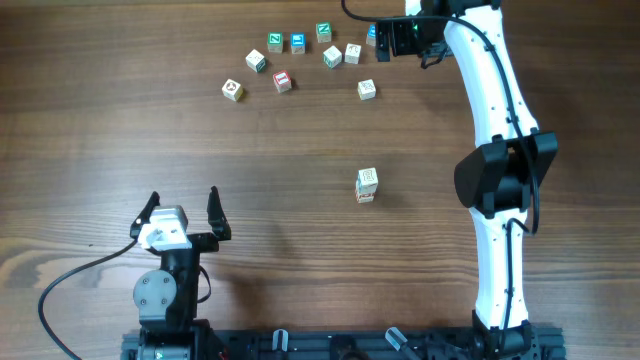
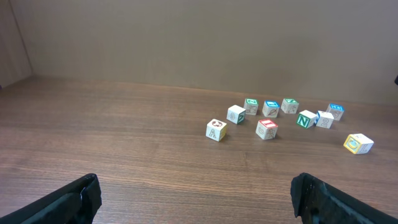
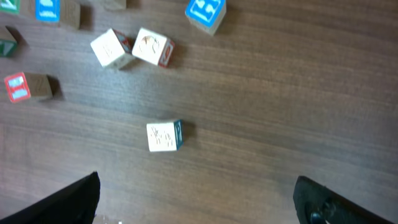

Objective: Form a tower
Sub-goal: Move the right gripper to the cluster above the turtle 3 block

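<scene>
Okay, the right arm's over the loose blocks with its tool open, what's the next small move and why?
Probably lower the right tool onto the lone white cube with a teal side. The tool is open and empty, that cube lies apart from its neighbours, just ahead of the tool in the wrist view, and the tower could take another cube.

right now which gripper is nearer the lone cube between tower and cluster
Right. The right gripper hangs close by the lone cube; the left gripper sits far away by its base.
</scene>
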Action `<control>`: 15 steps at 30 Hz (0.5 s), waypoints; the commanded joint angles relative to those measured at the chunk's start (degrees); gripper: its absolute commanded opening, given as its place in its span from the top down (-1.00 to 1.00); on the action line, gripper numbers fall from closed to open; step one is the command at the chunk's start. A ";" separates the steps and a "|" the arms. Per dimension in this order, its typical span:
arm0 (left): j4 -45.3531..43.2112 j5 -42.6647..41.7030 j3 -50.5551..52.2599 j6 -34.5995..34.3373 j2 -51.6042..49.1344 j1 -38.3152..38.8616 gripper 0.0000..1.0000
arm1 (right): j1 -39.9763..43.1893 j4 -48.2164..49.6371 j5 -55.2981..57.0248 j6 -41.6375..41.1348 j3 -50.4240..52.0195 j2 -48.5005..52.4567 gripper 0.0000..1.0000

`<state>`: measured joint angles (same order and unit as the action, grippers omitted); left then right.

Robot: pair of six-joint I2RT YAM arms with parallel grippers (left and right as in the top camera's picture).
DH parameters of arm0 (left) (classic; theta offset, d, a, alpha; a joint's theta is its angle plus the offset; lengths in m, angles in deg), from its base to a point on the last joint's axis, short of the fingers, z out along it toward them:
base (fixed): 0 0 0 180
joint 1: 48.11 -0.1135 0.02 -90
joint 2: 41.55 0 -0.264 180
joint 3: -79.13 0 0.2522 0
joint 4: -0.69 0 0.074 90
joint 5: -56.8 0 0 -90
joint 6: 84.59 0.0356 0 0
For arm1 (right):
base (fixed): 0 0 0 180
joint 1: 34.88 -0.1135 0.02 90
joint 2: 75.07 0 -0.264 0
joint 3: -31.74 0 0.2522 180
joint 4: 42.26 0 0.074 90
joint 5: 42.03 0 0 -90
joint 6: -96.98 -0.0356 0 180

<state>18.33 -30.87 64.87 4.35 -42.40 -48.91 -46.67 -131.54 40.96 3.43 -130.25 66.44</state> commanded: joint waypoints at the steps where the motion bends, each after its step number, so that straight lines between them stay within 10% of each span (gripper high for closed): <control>1: 0.02 0.74 0.17 1.05 0.28 -0.33 -1.00 | 0.02 1.70 -0.59 -1.18 -0.11 1.03 -0.99; 15: 0.02 0.72 0.17 1.05 0.28 -0.33 -1.00 | -5.11 20.55 -1.79 -0.90 21.88 1.55 -0.41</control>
<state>18.33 -30.87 64.87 4.35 -42.40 -48.91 -50.30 -114.39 39.85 2.38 -113.22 66.51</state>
